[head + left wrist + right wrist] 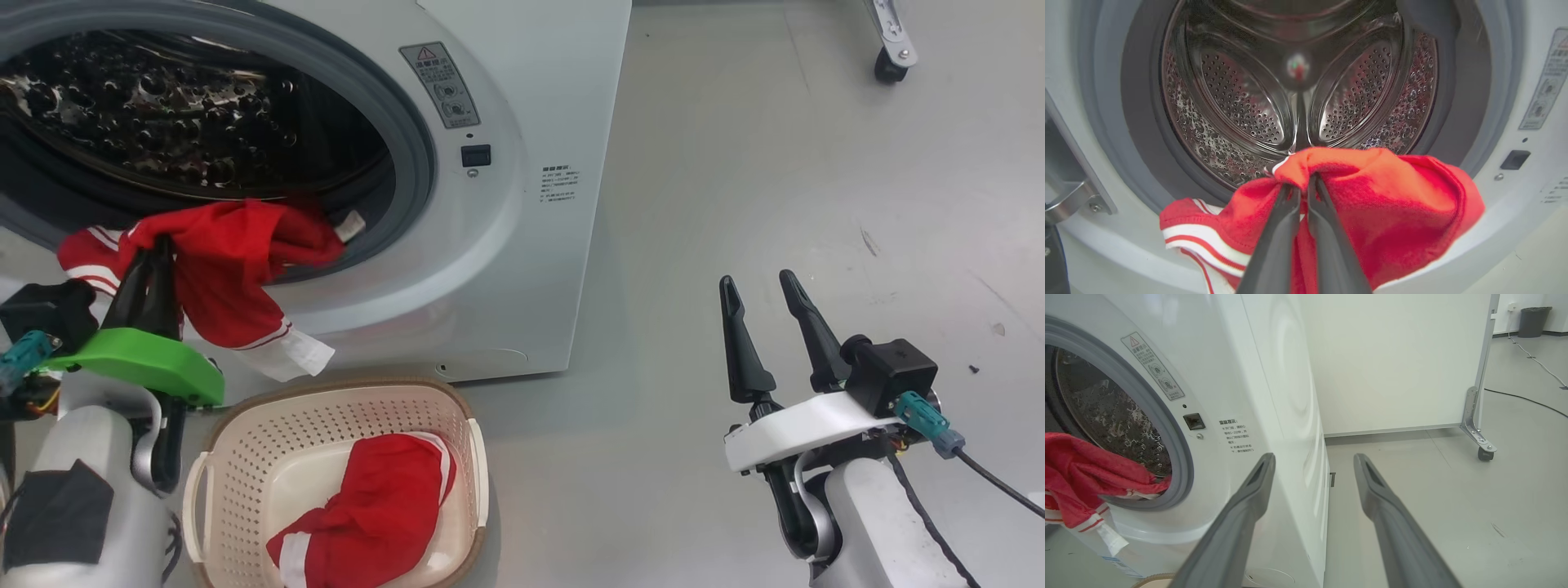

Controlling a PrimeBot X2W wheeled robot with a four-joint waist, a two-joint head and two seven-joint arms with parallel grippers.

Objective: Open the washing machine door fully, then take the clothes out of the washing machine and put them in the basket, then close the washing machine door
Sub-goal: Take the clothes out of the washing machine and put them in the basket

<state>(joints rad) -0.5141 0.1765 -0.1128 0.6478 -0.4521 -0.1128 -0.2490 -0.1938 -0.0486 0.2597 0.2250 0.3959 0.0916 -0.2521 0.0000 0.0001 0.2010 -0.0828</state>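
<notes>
The left fingers (1284, 228) are closed on a fold of the red garment (1380, 196). It hangs half out over the lower edge of the washing machine (506, 269) opening, above the basket (326, 400). It seems better to pull back slowly until the striped tail is free, then lower it beside the other garment (375, 506). The right fingers (741, 343) stand open, holding nothing.

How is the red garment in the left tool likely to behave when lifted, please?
Probably floppy: the red garment drapes limply over the grey seal. Likely light, as the left tool holds it by one fold.
</notes>
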